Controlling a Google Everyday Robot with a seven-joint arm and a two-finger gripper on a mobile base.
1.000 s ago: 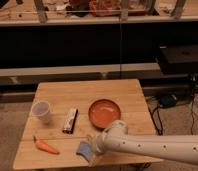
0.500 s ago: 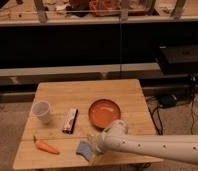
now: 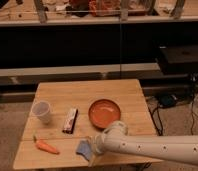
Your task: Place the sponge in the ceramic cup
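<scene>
The sponge [image 3: 83,148], a small blue-grey pad, lies near the front edge of the wooden table [image 3: 87,95]. My gripper [image 3: 94,149] is at the end of the white arm that comes in from the lower right, right against the sponge's right side, and the arm's wrist hides it. The ceramic cup [image 3: 42,111], a pale tapered tumbler, stands upright at the table's left, well apart from the gripper.
A dark wrapped bar [image 3: 70,120] lies mid-table between the cup and a shallow orange dish [image 3: 104,112]. A carrot [image 3: 45,145] rests at the front left, close to the sponge. Dark shelving stands behind the table, and cables lie on the floor to the right.
</scene>
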